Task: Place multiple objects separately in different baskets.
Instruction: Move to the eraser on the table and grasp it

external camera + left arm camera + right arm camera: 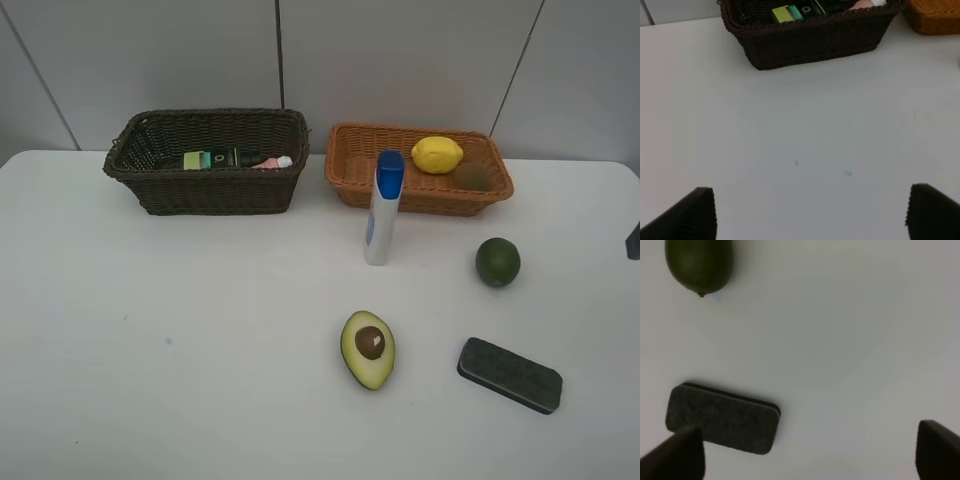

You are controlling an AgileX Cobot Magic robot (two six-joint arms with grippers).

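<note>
Baskets, we count two: the dark basket (205, 192) holds one green bottle (215, 159) and one pink bottle (272, 162); the orange basket (420, 192) holds one lemon (437, 155) and one kiwi (472, 176). Four things lie on the surface (150, 350): white bottle (382, 215), lime (497, 262), avocado half (368, 349), block (509, 375). Our left jaws gape empty, dark basket ahead of them; our right jaws gape empty, block close ahead to one side, lime farther ahead.

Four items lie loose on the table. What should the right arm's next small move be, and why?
Probably shift the open right pincer sideways over the dark block: it lies flat, unsorted, just off one finger, nearer than the lime.
</note>
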